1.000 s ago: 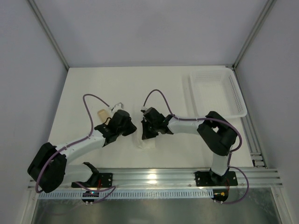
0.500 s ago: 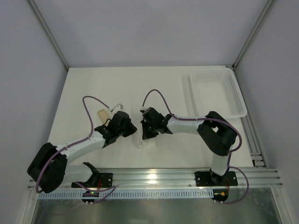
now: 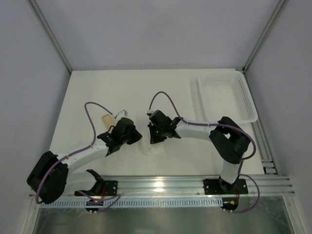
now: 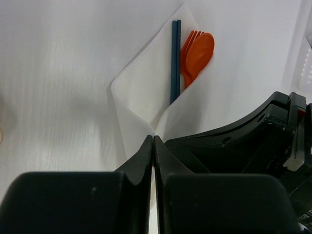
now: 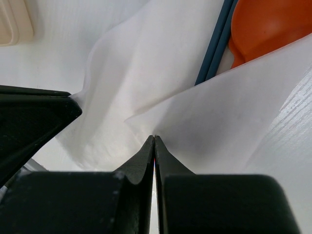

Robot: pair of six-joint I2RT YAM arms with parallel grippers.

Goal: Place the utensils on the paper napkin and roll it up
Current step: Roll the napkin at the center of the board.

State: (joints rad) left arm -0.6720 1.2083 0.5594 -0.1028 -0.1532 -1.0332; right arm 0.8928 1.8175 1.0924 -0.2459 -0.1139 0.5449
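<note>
Black, fully closed, pinching the paper napkin (image 4: 141, 92) at its near folds with both the left end effector (image 4: 154, 139) and the right end effector (image 5: 154, 139). Just beyond the tips, wrapping loosely around the utensils (image 4: 187, 58), leaving blue sticks (image 4: 174, 58) and orange spoon (image 4: 200, 46) poking out at the far edge, resting on the table (image 4: 58, 73).

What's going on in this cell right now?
Both arms are working on the paper napkin near the middle of the table. The left gripper and the right gripper are each shut on a napkin flap. The flaps are folded in over a pair of blue sticks and an orange spoon, whose far ends poke out. The napkin looks only partly wrapped, not yet rolled.
</note>
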